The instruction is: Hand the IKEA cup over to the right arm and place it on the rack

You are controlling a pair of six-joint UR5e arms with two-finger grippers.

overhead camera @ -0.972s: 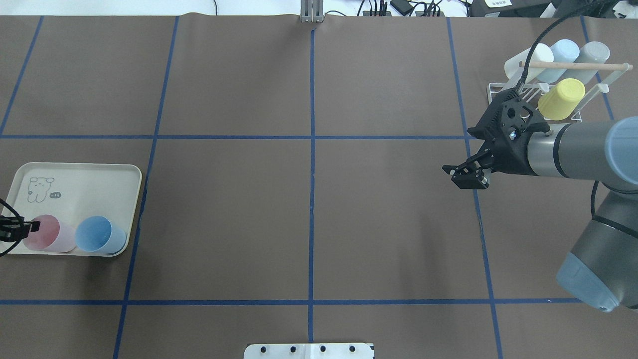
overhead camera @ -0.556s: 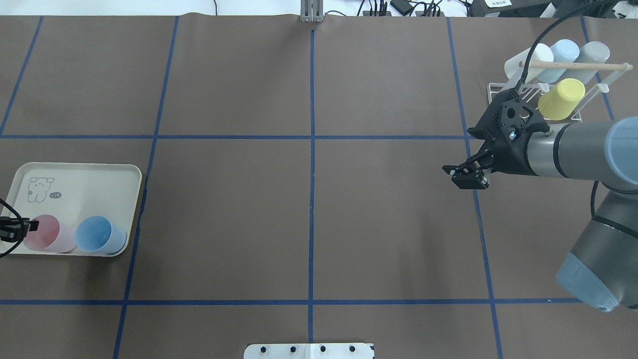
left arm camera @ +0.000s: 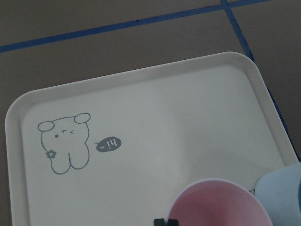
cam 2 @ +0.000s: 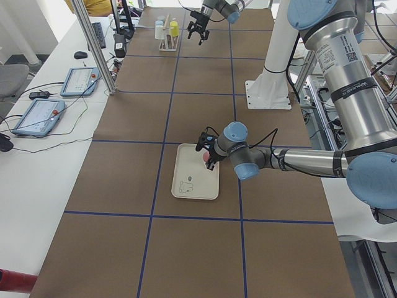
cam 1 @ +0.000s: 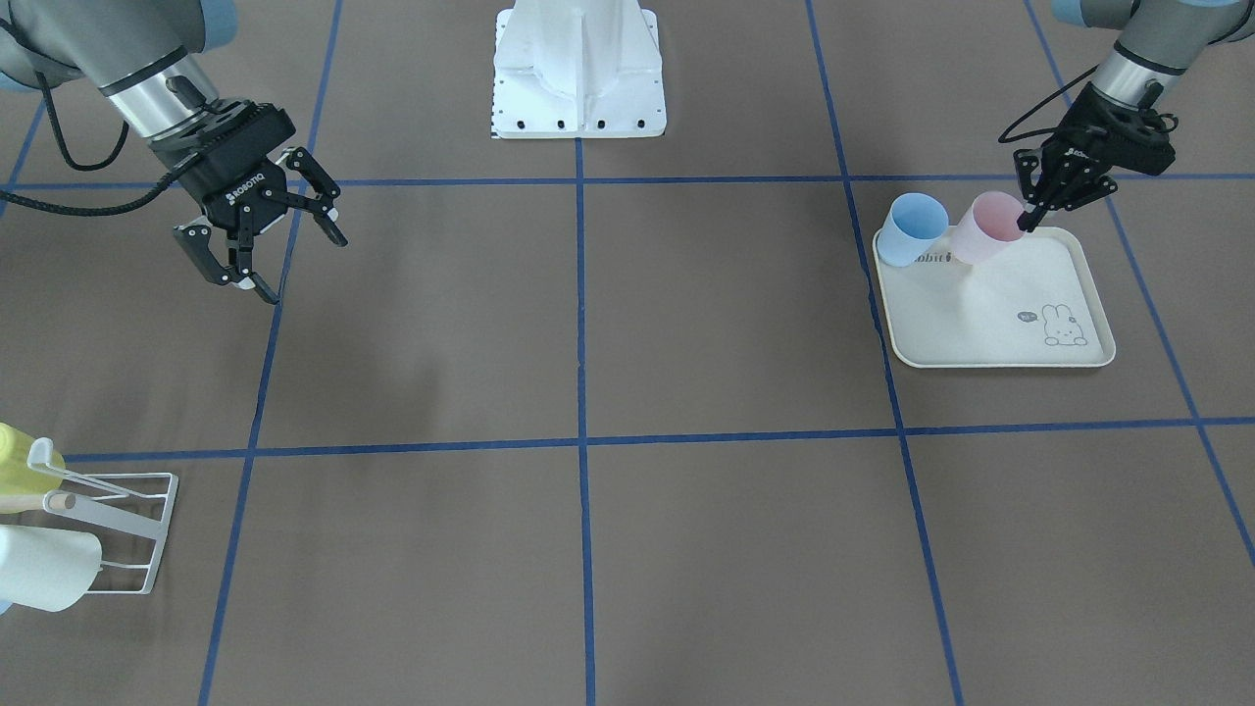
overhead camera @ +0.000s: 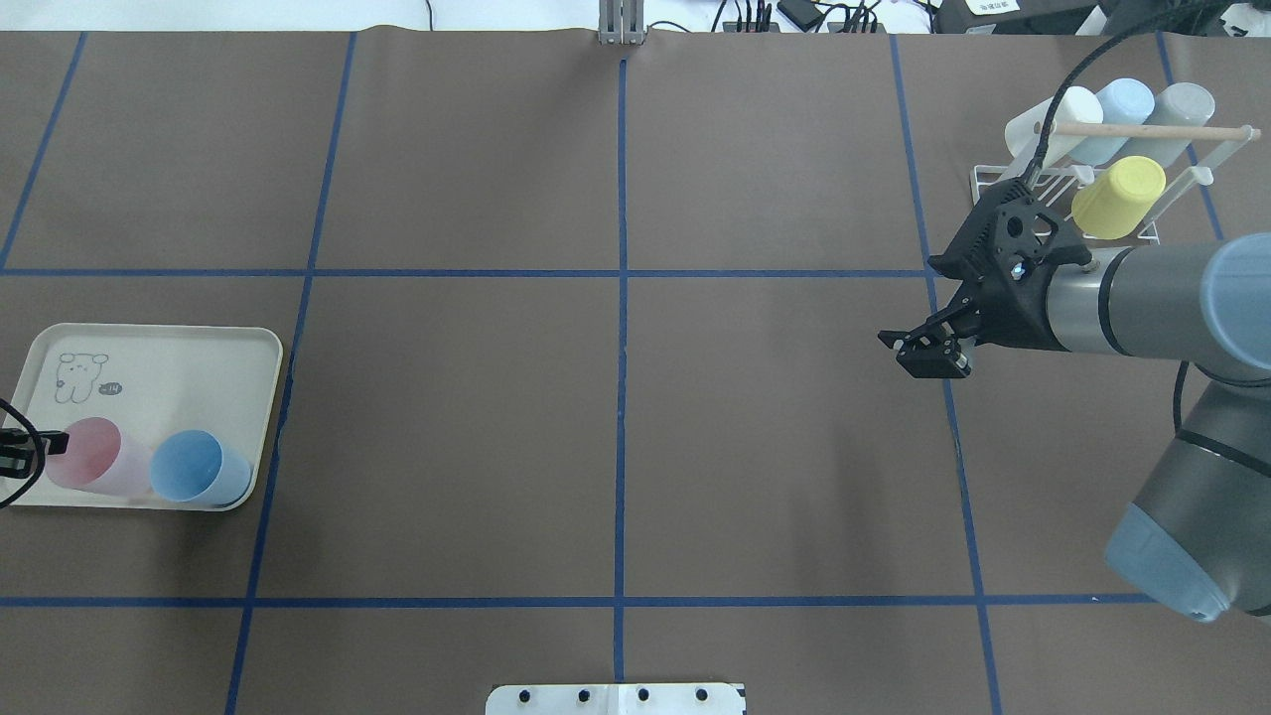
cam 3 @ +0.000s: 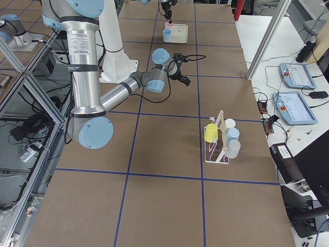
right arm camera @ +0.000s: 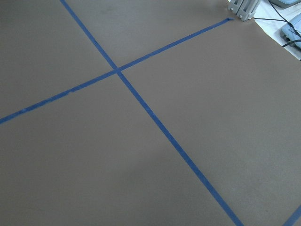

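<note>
Left hand [cam 1: 1031,208]: pinched shut on the rim of the pink cup [cam 1: 983,230].
Pink cup: tilted over the cream tray [cam 1: 990,328], just beside the blue cup [cam 1: 909,230].
Right hand [cam 1: 265,250]: fingers spread wide, holding nothing, above the desk [overhead camera: 616,417].
Rack [overhead camera: 1142,130]: on the desk's right, carrying a yellow cup [overhead camera: 1119,197] and three pale cups.
</note>
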